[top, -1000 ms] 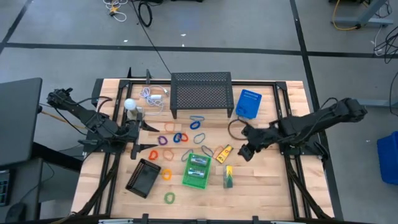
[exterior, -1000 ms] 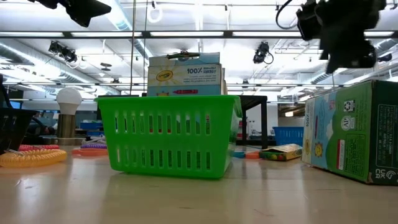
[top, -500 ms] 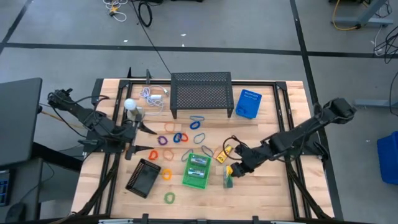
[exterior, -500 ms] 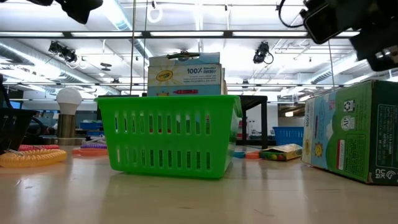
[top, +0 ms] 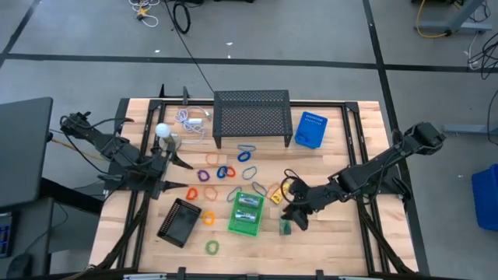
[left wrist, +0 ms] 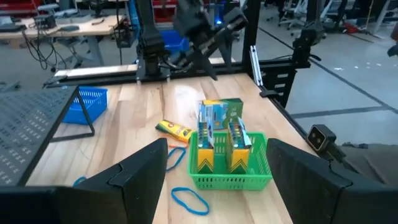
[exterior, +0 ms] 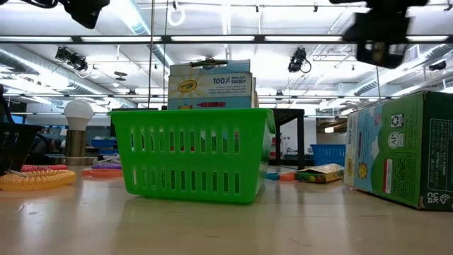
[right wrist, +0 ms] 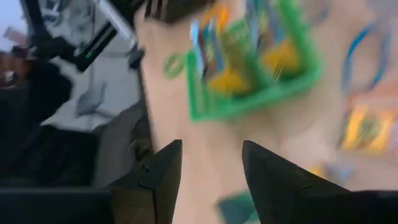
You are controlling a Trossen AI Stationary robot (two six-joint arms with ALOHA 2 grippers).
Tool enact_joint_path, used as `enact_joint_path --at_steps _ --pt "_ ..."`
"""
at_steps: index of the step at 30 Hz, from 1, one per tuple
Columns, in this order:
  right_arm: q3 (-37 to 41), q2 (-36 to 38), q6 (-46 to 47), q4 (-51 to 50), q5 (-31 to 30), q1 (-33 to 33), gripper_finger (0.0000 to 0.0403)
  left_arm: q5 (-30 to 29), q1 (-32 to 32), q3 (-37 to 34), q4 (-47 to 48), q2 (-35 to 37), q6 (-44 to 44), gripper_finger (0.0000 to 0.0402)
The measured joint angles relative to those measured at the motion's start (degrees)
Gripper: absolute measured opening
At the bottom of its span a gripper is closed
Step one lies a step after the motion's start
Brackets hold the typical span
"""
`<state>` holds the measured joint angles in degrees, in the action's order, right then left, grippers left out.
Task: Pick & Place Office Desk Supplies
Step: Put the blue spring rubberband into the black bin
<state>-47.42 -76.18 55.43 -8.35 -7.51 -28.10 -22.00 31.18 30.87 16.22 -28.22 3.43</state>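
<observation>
A green basket (top: 247,214) near the table's near edge holds two yellow crayon boxes (left wrist: 214,134). A third box (top: 278,190) lies flat to the right of the basket. A fourth (exterior: 403,149) stands on the table by the basket's right near corner. My right gripper (top: 294,216) is open and hovers just above this standing box (right wrist: 239,208), not touching it. Coloured loops (top: 226,171) lie between the basket and the black shelf. A green loop (top: 212,247) lies by the near edge. My left gripper (top: 180,176) is open and waits at the table's left.
A black mesh shelf (top: 251,117) and a blue basket (top: 311,128) stand at the far side. A white bulb (top: 162,131) and white cable (top: 191,120) lie far left. A black tray (top: 179,222) sits left of the green basket, with an orange loop (top: 208,218) between them.
My right gripper has moved toward the table's near edge and the left, from the right of the flat crayon box to above the standing box beside the basket. In the low view it now shows over that box. No object has moved.
</observation>
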Motion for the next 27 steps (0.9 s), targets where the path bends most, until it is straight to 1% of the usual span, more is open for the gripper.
enact_joint_path --at_steps 5,9,13,17,20,22,27 --pt "0.00 0.00 -10.74 0.11 -12.87 0.09 0.0176 -2.19 -0.02 0.00 -0.99 -2.54 -0.38 0.0283" --pt "0.00 0.00 -17.84 -0.41 -19.44 0.09 0.0176 -2.30 -0.02 0.00 -3.19 -4.19 -0.93 0.0283" --pt "0.00 0.00 -24.39 -1.08 -20.59 0.22 0.0176 -2.34 -0.03 0.00 -8.26 -5.53 -2.61 0.0283" --pt "0.00 0.00 -25.57 -2.24 -20.81 0.43 0.0176 -1.75 -0.04 0.00 -11.15 -7.61 -1.72 0.0283" --pt "0.00 0.02 -28.20 -2.47 -20.84 0.96 0.0176 -2.19 -0.11 0.00 -11.70 -10.74 -0.83 0.0283" --pt "0.00 0.02 -30.13 -2.67 -20.78 1.13 0.0176 -4.09 -0.12 -0.02 -11.38 -12.76 -0.60 0.0283" --pt "0.00 0.04 -33.53 -5.59 -20.60 2.72 0.0176 -12.21 -1.19 -0.02 -11.37 -17.74 0.56 0.0283"
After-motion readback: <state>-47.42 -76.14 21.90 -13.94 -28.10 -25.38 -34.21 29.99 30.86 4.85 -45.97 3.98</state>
